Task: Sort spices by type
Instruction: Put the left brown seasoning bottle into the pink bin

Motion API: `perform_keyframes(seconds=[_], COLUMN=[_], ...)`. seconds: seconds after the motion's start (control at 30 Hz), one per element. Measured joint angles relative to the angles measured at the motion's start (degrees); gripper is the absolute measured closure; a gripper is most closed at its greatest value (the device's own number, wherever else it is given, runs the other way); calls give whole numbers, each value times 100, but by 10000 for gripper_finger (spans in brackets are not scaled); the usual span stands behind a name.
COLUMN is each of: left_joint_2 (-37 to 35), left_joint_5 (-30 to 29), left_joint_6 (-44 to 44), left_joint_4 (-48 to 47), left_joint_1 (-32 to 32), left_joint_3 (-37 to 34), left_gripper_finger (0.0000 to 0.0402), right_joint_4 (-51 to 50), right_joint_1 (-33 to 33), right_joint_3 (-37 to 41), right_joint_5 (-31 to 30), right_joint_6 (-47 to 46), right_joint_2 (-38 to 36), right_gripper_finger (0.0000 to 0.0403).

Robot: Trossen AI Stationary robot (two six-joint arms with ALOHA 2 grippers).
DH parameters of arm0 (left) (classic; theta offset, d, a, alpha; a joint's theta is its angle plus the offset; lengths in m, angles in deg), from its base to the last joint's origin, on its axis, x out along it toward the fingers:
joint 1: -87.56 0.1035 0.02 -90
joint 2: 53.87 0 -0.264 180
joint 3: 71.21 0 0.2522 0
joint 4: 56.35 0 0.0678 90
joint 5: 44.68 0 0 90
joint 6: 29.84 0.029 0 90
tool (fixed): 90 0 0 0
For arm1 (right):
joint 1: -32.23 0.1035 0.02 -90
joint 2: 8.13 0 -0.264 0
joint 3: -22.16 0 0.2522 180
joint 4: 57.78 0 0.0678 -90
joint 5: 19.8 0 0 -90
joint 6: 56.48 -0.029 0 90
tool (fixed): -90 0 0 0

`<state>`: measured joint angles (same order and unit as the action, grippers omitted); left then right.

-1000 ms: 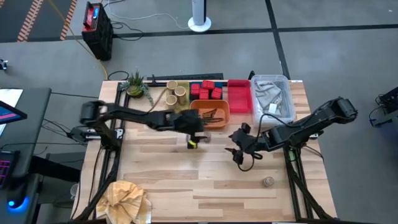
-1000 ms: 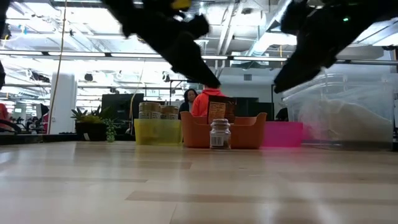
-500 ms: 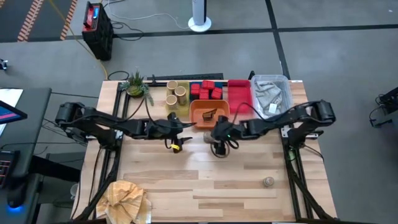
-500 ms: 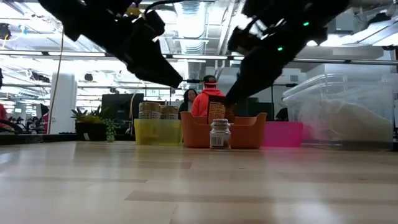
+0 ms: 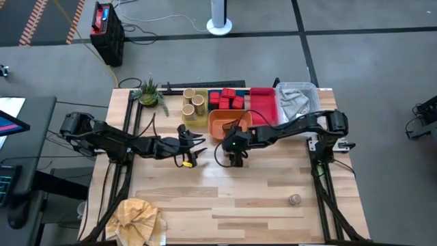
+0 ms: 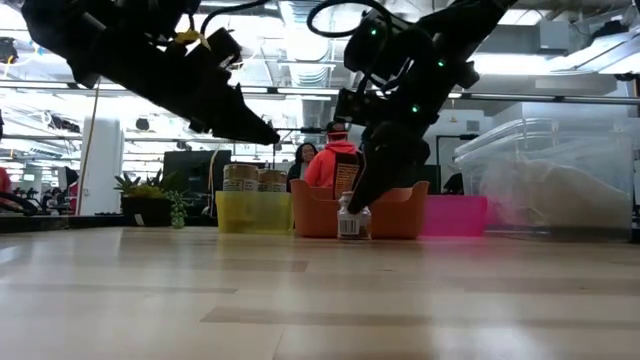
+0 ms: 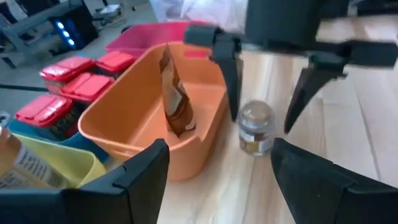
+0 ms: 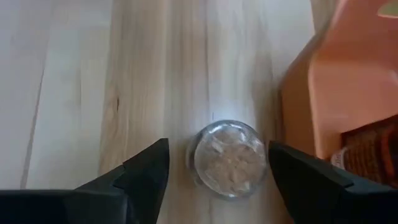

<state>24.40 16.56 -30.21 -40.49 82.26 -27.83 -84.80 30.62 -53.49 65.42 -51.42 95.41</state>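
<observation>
A tiny clear silver-topped shaker (image 8: 229, 158) stands upright on the wood just in front of the orange tray (image 5: 220, 130). My right gripper (image 8: 217, 168) hangs over it, pointing steeply down and open, with one finger on either side of the shaker and a gap visible. My left gripper (image 5: 194, 145) hovers open above the table to the shaker's left, holding nothing. A dark brown piece (image 7: 175, 99) leans inside the orange tray. Wooden jars (image 5: 194, 103) sit in the yellow tray, red tins (image 5: 227, 100) in the blue one. A second shaker (image 5: 294, 199) stands near the front right.
A pink tray (image 5: 263, 107) and a clear bin (image 5: 299, 104) of grey stuff stand at the far right. A green spiky plant (image 5: 148, 92) sits at the far left, and crumpled tan paper (image 5: 138, 219) at the near left corner. People show in the room beyond the table.
My right gripper has swung from the table's right toward the middle and come down over the shaker in front of the orange tray. My left gripper has drawn back toward the table's left, away from the shaker. The shaker has stayed put.
</observation>
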Motion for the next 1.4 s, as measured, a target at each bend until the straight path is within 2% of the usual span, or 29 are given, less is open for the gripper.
perform_keyframes(seconds=[0.27, 0.4, 0.6, 0.67, 0.73, 0.83, 0.9, 1.03, 1.17, 1.4], left_joint_2=[3, 3, 3, 3, 3, 3, 3, 3, 3, 3], left_joint_5=[-45, -43, -43, -43, -43, -43, -43, -43, -43, -43], left_joint_6=[-40, -51, -95, -97, -99, -97, -99, -93, -36, 144], left_joint_4=[45, 34, 3, -25, -25, -21, -10, 85, 119, 184], left_joint_1=[2, 2, 2, 2, 2, 2, 2, 2, 2, 24], left_joint_3=[2, 2, 4, 6, 8, 8, 8, 8, 8, 8], left_gripper_finger=[132, 132, 132, 132, 132, 132, 132, 132, 132, 132], right_joint_4=[33, -118, -1596, -1969, -2279, -2678, -2765, -2661, -2442, -2372], right_joint_1=[-46, -80, -71, -78, -180, -568, -930, -1719, -2435, -3202], right_joint_3=[0, -57, -665, -798, -846, -849, -849, -820, -811, -1239], right_joint_5=[14, 14, -9, -268, -792, -1721, -2020, -2043, -2041, -1942], right_joint_6=[-51, -200, -228, -238, -379, -672, -845, -960, -892, -218], right_joint_2=[-23, -51, -732, -1095, -1426, -1848, -1995, -1981, -1568, -816], right_gripper_finger=[213, 213, 213, 213, 213, 213, 213, 213, 213, 213])
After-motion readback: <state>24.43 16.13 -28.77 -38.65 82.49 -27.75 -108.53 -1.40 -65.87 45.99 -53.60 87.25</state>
